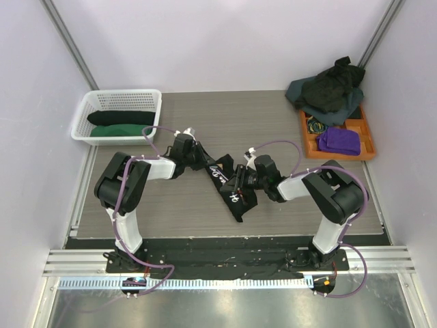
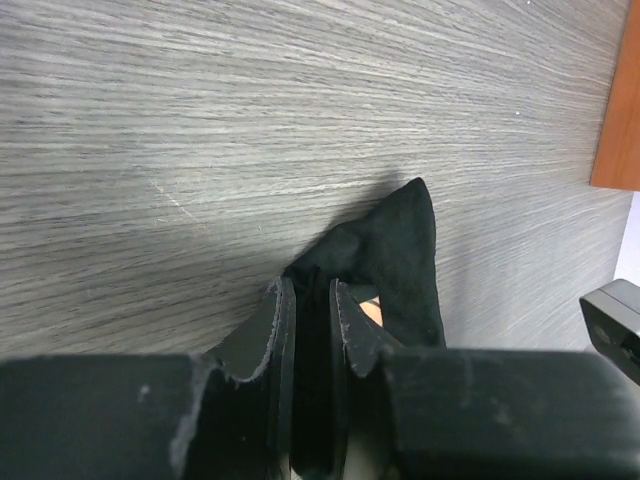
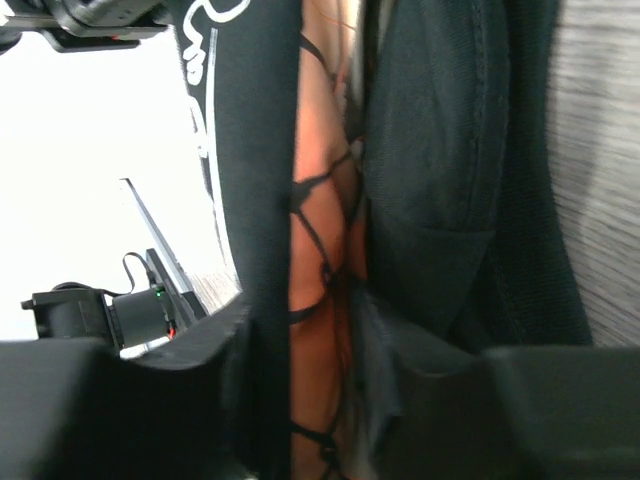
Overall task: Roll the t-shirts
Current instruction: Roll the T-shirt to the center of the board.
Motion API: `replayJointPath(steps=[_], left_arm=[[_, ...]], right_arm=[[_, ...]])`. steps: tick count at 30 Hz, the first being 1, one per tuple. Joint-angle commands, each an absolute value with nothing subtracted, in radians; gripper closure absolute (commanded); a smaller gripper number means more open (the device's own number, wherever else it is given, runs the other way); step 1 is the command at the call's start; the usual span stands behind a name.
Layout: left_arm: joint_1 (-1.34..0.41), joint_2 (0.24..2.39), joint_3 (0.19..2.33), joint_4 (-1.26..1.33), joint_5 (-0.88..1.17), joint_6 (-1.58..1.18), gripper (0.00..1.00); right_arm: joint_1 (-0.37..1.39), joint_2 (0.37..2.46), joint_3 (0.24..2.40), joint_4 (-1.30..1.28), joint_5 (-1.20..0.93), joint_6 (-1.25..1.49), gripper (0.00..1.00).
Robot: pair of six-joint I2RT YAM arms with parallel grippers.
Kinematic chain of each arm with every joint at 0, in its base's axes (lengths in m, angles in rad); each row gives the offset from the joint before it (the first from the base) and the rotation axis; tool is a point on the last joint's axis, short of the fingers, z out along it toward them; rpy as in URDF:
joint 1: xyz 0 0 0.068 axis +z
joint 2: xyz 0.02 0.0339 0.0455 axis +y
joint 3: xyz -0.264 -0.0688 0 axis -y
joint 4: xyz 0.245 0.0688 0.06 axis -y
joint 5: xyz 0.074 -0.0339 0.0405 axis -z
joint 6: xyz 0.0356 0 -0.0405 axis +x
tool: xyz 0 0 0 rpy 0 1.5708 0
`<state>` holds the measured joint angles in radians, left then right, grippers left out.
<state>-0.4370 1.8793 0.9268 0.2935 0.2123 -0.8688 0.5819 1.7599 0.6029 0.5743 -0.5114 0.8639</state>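
Basket [image 1: 82,113], far left: black roll [image 1: 121,117] and green roll [image 1: 123,130] being stored inside; two shirts judged done.
Left end effector [image 2: 311,300]: pressed together, corner of lettered shirt [image 1: 235,198] being pinched.
Shirt being held stretched over mid-counter [image 1: 177,205], not yet rolled.
Right end effector [image 3: 305,300]: cloth being straddled by jaws; gripped or loose cannot be told.
Pile [image 1: 328,89], far right: several shirts being left unrolled.
Task judged under halfway.

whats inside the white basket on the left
Inside the white basket lie a black roll and a dark green roll, side by side. Anything beneath them is covered.
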Motion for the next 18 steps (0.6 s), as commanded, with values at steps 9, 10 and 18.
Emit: replayJointPath(steps=[9,10,18], left_arm=[[-0.431,1.873,0.940,0.275,0.124,-0.827,1.00],[-0.433,1.870,0.942,0.275,0.124,-0.825,1.00],[-0.440,1.865,0.942,0.267,0.120,-0.822,1.00]], right_arm=[[0.640,1.548,0.549,0.137,-0.364,0.738,0.43],[0.643,1.534,0.542,0.127,-0.354,0.735,0.44],[0.644,1.457,0.445,0.146,-0.364,0.770,0.69]])
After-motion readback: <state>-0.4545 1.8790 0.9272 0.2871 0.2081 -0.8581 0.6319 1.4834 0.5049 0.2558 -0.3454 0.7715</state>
